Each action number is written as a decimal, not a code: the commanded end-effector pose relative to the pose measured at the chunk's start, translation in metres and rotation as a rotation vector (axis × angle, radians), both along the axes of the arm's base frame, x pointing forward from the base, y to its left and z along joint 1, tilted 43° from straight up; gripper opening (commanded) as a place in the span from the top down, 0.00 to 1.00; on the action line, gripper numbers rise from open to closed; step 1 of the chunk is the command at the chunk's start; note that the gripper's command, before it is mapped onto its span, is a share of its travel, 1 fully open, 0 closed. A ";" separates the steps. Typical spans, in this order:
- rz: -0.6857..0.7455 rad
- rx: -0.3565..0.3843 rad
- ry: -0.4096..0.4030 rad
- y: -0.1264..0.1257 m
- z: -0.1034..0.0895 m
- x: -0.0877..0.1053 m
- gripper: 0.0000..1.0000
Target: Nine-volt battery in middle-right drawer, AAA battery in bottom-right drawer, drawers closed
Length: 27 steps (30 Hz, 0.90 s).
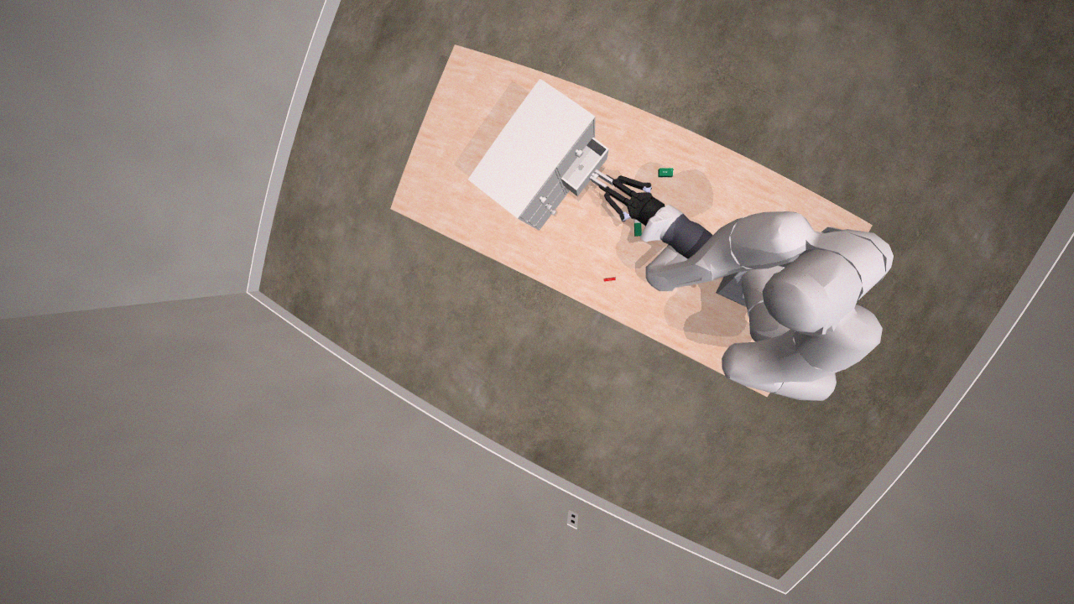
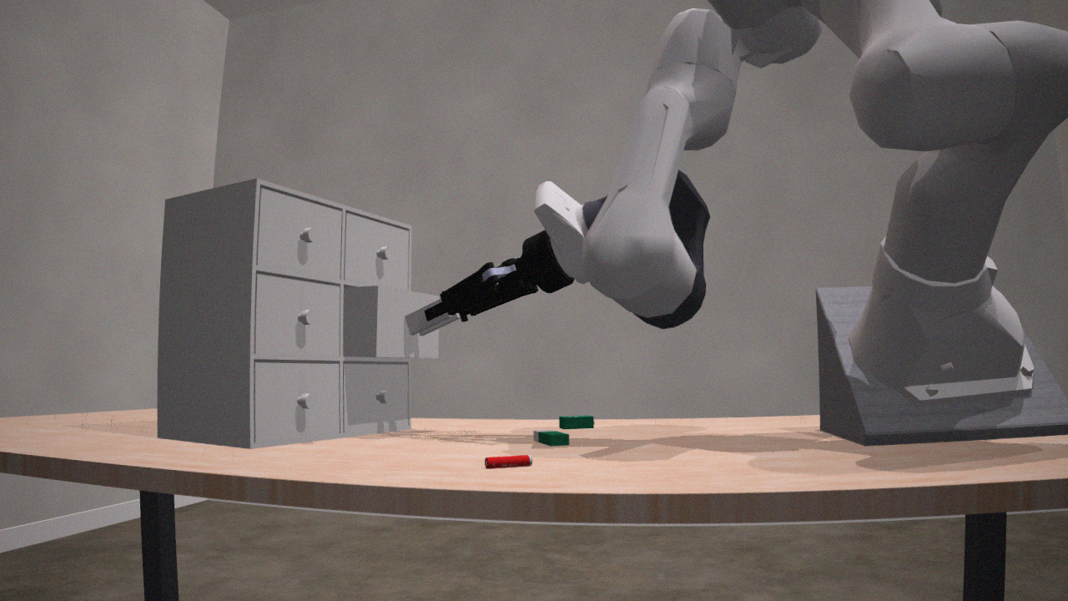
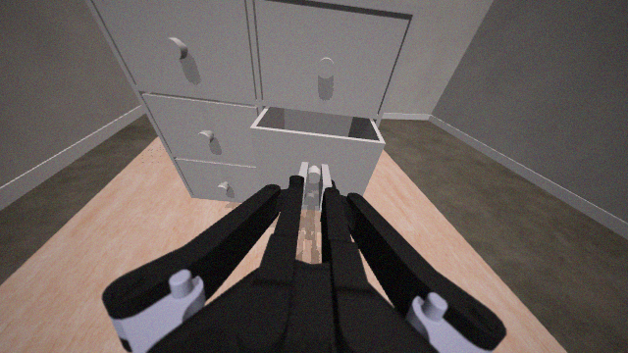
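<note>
Claw pinched on the knob of the middle-right drawer; best pulled straight toward four o'clock, stopped short of halfway.

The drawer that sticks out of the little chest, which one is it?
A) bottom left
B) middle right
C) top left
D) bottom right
B: the gripper is shut on the knob of the middle-row right drawer, which juts out of the chest; the other five fronts sit flush.
</note>
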<state>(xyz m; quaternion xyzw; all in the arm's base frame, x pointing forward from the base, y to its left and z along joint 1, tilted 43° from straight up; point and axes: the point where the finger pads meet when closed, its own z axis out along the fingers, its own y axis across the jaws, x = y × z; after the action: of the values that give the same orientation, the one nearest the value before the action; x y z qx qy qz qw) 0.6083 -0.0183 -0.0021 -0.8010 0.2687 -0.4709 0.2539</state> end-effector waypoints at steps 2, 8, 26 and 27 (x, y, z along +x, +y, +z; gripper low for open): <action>0.001 -0.005 -0.003 0.000 0.001 -0.006 0.92; 0.001 -0.005 -0.003 0.000 0.002 -0.009 0.92; 0.001 -0.005 -0.003 0.001 0.003 -0.013 0.92; 0.001 -0.005 -0.003 0.001 0.003 -0.013 0.92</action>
<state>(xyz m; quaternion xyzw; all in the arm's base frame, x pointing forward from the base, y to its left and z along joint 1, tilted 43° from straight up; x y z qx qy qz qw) 0.5966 -0.0174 0.0004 -0.8007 0.2683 -0.4719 0.2533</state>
